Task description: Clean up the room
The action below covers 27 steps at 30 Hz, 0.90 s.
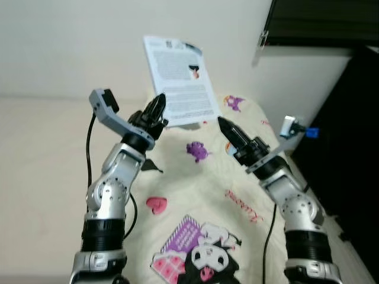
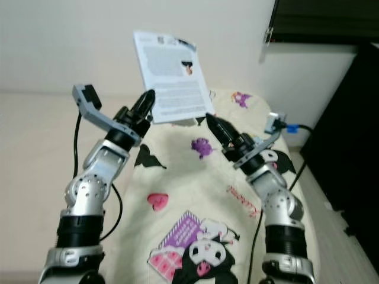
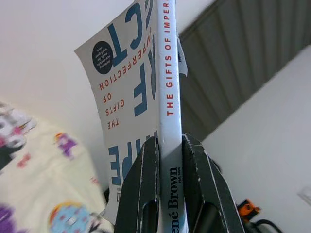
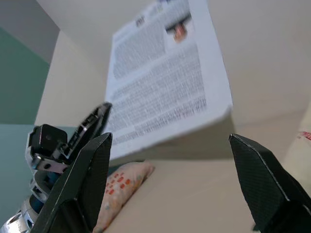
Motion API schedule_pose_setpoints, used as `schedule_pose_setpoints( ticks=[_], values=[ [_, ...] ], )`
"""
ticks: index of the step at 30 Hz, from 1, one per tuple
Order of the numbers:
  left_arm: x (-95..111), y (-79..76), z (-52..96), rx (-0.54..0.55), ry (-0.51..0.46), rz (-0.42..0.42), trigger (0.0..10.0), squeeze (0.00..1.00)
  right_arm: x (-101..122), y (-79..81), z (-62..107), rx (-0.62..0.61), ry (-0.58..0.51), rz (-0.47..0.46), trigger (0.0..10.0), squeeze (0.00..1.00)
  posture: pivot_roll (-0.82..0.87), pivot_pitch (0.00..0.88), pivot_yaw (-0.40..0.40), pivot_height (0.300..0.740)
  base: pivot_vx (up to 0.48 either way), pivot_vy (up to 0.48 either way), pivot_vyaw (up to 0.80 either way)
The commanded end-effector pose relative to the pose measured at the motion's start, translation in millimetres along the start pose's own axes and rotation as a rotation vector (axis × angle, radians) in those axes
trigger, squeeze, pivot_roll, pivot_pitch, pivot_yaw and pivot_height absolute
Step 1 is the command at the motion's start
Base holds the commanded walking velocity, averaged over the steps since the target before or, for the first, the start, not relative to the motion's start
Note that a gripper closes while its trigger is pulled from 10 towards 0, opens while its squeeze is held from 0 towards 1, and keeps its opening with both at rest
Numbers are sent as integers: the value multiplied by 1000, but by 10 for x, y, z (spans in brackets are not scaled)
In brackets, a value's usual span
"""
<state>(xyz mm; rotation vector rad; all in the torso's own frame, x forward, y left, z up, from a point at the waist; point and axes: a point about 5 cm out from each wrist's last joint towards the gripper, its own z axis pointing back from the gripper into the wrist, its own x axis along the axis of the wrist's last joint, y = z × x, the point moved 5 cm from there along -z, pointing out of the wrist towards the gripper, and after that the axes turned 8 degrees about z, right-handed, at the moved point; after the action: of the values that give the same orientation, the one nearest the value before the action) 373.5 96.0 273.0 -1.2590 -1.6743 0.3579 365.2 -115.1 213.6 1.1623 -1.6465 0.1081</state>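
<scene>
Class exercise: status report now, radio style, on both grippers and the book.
Left gripper shut on the book at its spine, held up above the bed. Right gripper open, just beside the book, not touching. Nothing in the way.

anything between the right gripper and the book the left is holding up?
Nothing visible. The left gripper clamps the book by its spine, raised over the bed. The right gripper is open just below the book's lower right corner, with only open air between them.
</scene>
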Motion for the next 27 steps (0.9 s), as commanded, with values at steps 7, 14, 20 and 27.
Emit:
schedule_pose_setpoints(
  ticks=[7,14,20,27],
  values=[
    [-158,-147,-22,-55,93,-56,10000,0,-65,52,1,11,17,-16,10000,0,-34,41,-43,737,-448,0,0],
    [-58,-90,-26,-27,27,-41,10000,0,-102,54,-5,3,29,-27,10000,0,-37,42,-45,740,-274,0,0],
    [19,-83,-26,-21,-2,-31,10000,0,-154,32,-19,-27,31,-48,10000,0,-38,42,-44,740,0,0,0],
    [43,-121,-21,-32,-16,-28,10000,0,-175,29,-29,-38,27,-93,10000,0,-32,46,-46,740,0,0,0]
  ],
)
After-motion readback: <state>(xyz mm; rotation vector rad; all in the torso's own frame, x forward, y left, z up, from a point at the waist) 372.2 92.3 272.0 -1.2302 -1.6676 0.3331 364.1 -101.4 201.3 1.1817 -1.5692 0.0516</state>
